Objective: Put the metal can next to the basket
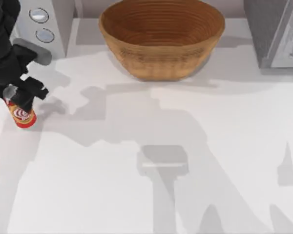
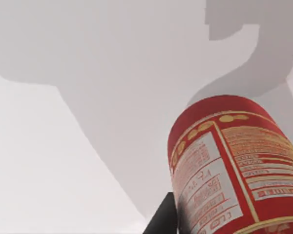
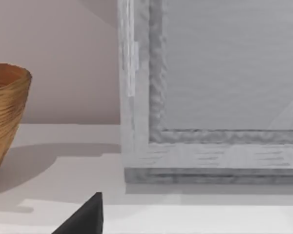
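Gripped by the left gripper (image 1: 20, 100) is the metal can (image 1: 23, 117), far over at the left side of the table (image 1: 151, 170) in the top view. Black fingers are seen closed around the can's upper part, and the red bottom of the can with its round white logo is seen sticking out under them. Whether the can is resting on the table or lifted just off it cannot be told. From the left wrist view, the metal can (image 2: 234, 165) is seen up close, red with gold edges and white label boxes full of small print, and one dark finger (image 2: 162, 220) is pressed against its side. Behind the left arm, at the back left, a light grey box with two round buttons (image 1: 41, 24) is seen. Farther right, at the back middle of the table, the basket (image 1: 161, 36) is set upright, well apart from the can. At the back right a grey framed box (image 1: 278, 31) is seen. In the right wrist view, the basket's edge (image 3: 7, 112) and the grey framed box (image 3: 210, 97) are seen, with a dark fingertip (image 3: 85, 217) of the right gripper low down; it cannot be told if that gripper is wide or narrow.
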